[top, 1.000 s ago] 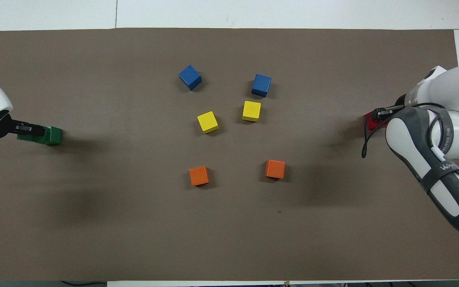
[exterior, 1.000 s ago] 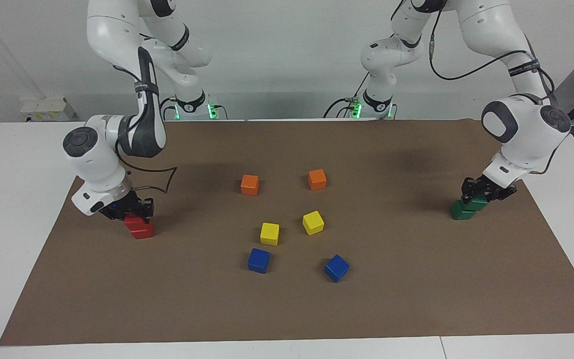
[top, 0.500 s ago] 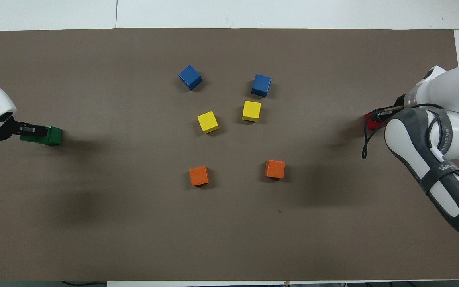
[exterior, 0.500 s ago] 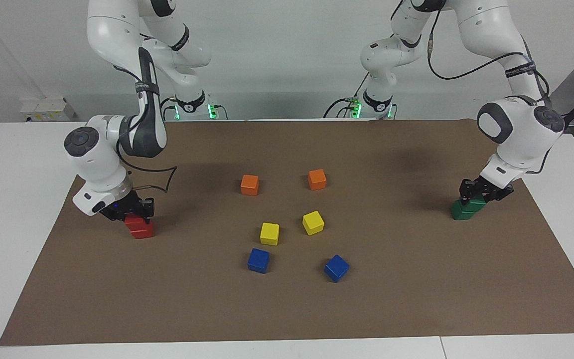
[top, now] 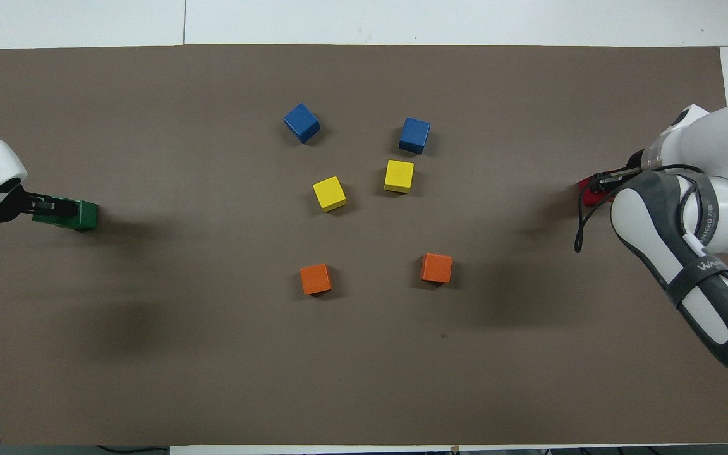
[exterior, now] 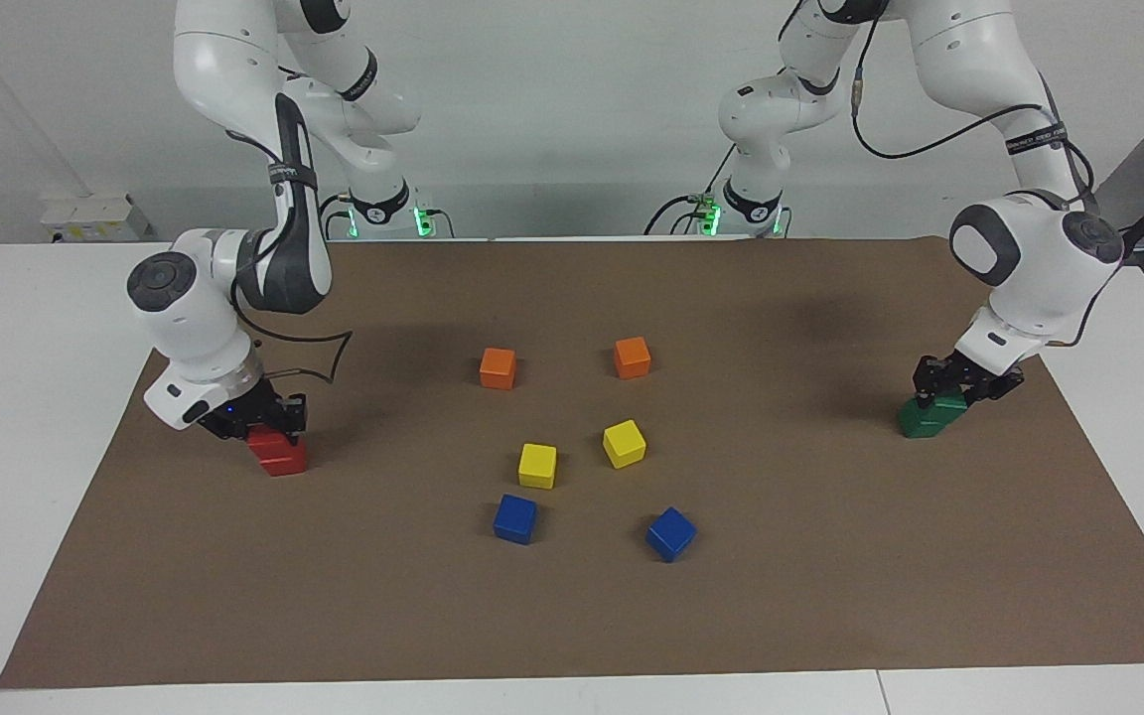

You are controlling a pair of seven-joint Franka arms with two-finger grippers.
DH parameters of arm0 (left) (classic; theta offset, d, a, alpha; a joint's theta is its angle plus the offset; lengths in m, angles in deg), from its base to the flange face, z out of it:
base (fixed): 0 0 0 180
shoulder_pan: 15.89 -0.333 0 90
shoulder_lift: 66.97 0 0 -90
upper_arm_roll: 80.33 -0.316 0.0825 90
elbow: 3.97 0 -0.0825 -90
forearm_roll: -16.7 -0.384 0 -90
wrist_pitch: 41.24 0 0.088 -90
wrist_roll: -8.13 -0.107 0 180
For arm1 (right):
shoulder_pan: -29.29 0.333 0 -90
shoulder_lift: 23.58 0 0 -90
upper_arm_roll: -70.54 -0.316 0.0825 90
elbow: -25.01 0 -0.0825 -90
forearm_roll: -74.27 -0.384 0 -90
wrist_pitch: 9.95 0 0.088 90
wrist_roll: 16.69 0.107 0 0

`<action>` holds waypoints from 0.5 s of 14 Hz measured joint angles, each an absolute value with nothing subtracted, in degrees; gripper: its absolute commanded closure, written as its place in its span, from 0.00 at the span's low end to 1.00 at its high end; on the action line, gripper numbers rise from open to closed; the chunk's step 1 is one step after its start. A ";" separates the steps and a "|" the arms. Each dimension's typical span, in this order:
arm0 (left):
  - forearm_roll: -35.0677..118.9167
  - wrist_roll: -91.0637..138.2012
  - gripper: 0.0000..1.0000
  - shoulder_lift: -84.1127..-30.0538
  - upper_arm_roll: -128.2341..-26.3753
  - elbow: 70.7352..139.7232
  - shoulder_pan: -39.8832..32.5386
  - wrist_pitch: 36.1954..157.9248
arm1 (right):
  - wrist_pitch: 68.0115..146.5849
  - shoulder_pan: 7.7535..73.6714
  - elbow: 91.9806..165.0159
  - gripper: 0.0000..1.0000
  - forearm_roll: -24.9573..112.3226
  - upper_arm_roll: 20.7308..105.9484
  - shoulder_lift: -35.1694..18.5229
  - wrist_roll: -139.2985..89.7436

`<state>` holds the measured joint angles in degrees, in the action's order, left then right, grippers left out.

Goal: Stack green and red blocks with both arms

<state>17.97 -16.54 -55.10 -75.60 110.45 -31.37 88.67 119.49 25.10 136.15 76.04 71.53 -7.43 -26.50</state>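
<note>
Two red blocks (exterior: 280,454) stand stacked near the right arm's end of the mat; only a sliver of them (top: 587,191) shows in the overhead view. My right gripper (exterior: 260,421) is down on the top red block. Two dark green blocks (exterior: 928,417) stand stacked, a little out of line, near the left arm's end; they also show in the overhead view (top: 83,215). My left gripper (exterior: 959,384) is down at the top green block, and it also shows in the overhead view (top: 45,204).
Two orange cubes (exterior: 498,367) (exterior: 632,357), two yellow cubes (exterior: 537,465) (exterior: 624,443) and two blue cubes (exterior: 514,518) (exterior: 670,533) lie loose mid-mat, the orange ones nearest the robots. The brown mat (exterior: 830,556) covers most of the white table.
The left arm's wrist has barely moved, its gripper still at the green stack. The right arm has hardly moved.
</note>
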 measured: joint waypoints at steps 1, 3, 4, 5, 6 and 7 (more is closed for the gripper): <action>17.97 -16.77 0.00 -55.11 -75.59 110.26 -31.37 88.52 | 119.49 25.10 136.16 0.96 76.04 71.53 -7.43 -26.50; 17.97 -16.90 0.00 -55.16 -75.53 108.53 -31.35 86.69 | 119.53 25.11 136.16 0.00 76.04 71.53 -7.43 -26.50; 17.97 -16.96 0.00 -55.21 -75.49 106.85 -31.32 84.92 | 119.81 25.12 136.19 0.00 76.04 71.53 -7.43 -26.50; 17.97 -16.98 0.00 -55.33 -75.44 104.56 -31.31 82.71 | 120.45 25.18 136.19 0.00 76.04 71.52 -7.43 -26.50; 17.97 -16.98 0.00 -55.66 -75.38 101.91 -31.29 80.13 | 120.66 25.23 136.04 0.00 76.04 71.48 -7.44 -26.50; 17.97 -16.98 0.00 -56.27 -75.32 99.51 -31.27 77.58 | 120.48 25.23 135.71 0.00 76.05 71.45 -7.56 -26.50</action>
